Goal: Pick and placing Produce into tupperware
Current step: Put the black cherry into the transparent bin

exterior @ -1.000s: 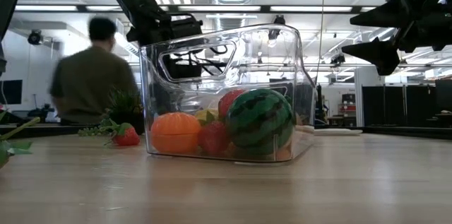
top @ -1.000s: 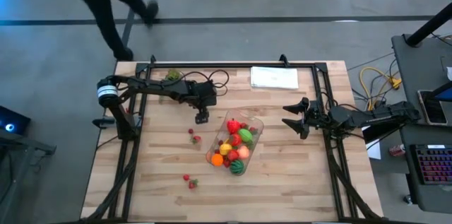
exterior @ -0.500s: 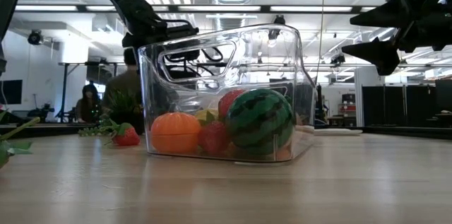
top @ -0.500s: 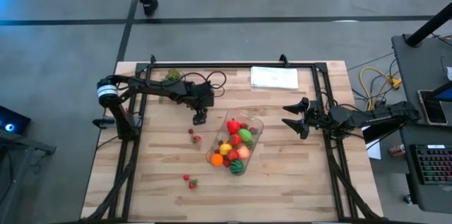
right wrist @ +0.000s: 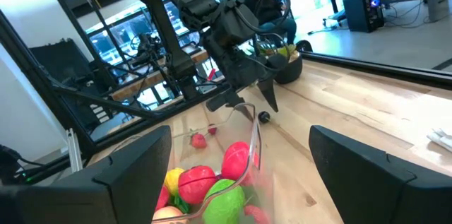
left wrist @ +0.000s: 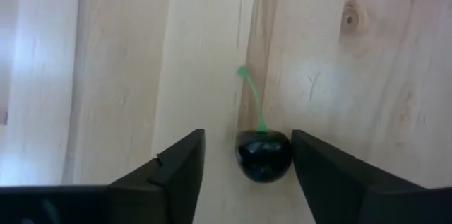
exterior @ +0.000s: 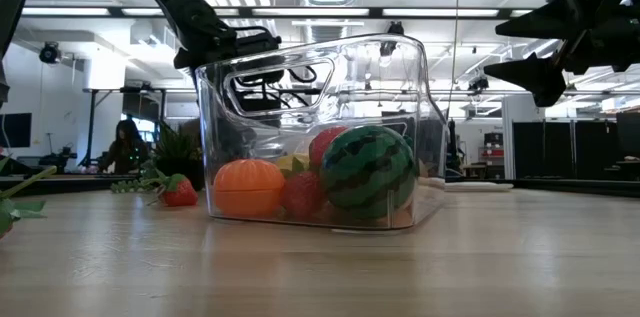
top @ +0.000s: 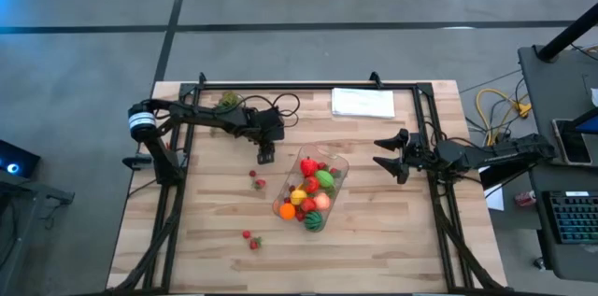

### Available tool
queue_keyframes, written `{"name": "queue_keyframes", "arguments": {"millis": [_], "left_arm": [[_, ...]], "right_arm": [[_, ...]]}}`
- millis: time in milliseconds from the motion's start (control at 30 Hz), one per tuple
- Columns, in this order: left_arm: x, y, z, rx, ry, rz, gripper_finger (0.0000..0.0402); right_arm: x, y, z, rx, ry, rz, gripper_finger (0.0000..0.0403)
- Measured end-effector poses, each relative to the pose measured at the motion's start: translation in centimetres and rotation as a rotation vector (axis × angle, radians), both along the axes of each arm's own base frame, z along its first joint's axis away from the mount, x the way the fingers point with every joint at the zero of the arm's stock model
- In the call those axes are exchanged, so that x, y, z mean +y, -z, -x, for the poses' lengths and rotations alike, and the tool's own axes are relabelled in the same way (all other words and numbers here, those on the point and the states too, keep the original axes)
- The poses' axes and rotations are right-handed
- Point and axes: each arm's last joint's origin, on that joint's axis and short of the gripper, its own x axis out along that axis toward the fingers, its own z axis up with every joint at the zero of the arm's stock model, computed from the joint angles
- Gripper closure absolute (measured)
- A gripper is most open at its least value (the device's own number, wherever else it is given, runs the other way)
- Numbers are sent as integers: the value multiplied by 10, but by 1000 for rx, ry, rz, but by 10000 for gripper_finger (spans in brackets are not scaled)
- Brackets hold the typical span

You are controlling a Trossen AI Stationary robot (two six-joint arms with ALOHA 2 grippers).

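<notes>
cherry between left tool fingers

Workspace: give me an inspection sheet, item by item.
Surface: wooden table, black frame rails.
Job's things: tupperware holds mixed produce; dark cherry between the left end effector's fingers, not yet gripped; strawberries and loose on the wood.
Clutter: white sheet, potted plant.
Grippers: left end effector over the cherry; right end effector open, waiting beside the tub.
Cables: yellow coil off-table.
Surroundings: seated person behind.
</notes>
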Motion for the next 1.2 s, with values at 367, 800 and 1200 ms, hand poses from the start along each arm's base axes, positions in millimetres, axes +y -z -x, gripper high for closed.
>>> {"name": "queue_keyframes", "arguments": {"millis": [367,800,1200], "left_arm": [[-1,2,2,8,4,13,280],[-1,2,2,7,8,23,315],[-50,-119,-3,-362,-68,146,311]], "right_arm": [[0,0,0,0,0,0,75],[0,0,0,0,0,0,75],[0,0,0,1,0,0,75]]}}
